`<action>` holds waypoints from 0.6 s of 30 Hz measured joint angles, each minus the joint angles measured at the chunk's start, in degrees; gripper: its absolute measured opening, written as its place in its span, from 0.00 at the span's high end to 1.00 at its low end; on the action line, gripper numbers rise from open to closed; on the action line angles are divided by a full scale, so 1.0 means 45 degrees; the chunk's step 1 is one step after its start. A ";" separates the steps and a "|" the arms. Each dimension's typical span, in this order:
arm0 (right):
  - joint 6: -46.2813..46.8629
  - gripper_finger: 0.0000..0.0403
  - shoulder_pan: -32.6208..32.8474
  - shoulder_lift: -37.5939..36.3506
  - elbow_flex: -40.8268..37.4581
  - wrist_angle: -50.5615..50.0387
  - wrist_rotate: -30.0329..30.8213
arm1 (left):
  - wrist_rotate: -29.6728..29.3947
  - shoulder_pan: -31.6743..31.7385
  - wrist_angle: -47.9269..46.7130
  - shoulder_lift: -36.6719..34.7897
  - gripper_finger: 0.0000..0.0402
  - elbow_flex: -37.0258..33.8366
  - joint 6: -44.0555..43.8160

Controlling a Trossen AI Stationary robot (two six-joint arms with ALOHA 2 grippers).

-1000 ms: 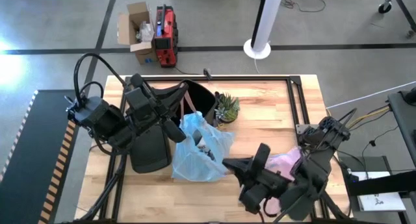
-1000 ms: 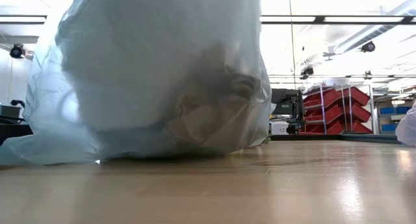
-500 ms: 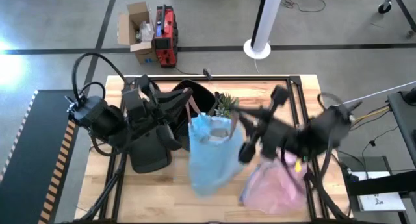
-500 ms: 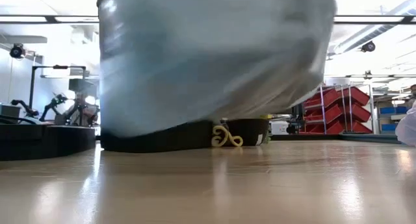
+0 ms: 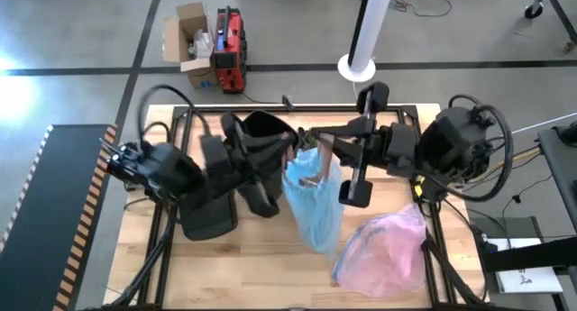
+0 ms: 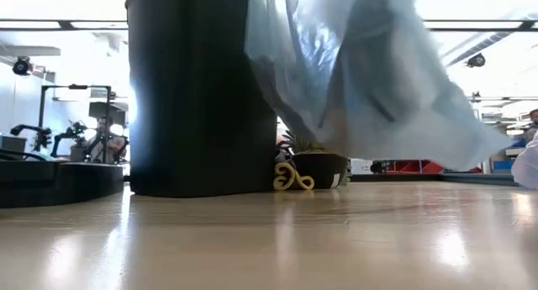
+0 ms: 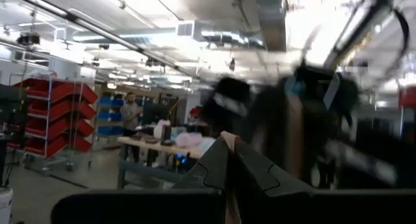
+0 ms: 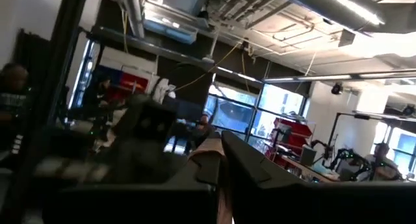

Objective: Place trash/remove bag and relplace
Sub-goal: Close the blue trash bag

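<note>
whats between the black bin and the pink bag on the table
In the high view, the light blue bag hangs between the black bin and the pink bag, with bare table below it.

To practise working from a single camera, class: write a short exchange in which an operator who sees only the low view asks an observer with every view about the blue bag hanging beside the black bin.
Operator: What holds up the blue bag?
Observer: From above, the right claw is at its top edge, shut.
Operator: Where is the left arm?
Observer: The left claw is shut too, close beside the bag's top. I cannot tell which one grips.
Operator: Anything else lying nearby?
Observer: A pinkish bag lies on the table on the right arm's side.
</note>
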 joint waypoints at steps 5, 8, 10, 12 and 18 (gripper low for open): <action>0.0138 1.00 -0.0152 -0.0054 0.0000 0.0352 -0.0175 | 0.0000 0.0216 -0.0153 0.0527 1.00 -0.0007 -0.0015; 0.0093 1.00 -0.0128 -0.0238 -0.0015 0.0383 -0.0219 | 0.0079 0.0375 -0.0214 0.0780 1.00 -0.0007 -0.0281; 0.0132 1.00 -0.0143 -0.0422 -0.0012 0.0370 -0.0165 | 0.0458 0.0504 -0.0259 0.0942 1.00 -0.0007 -0.0641; 0.0144 1.00 -0.0152 -0.0608 0.0005 0.0064 -0.0027 | 0.0803 0.0584 -0.0131 0.1075 1.00 -0.0007 -0.0837; 0.1193 1.00 -0.0123 -0.0749 0.0000 -0.3062 0.0231 | 0.2253 0.0575 0.1294 0.1118 1.00 0.0880 -0.0711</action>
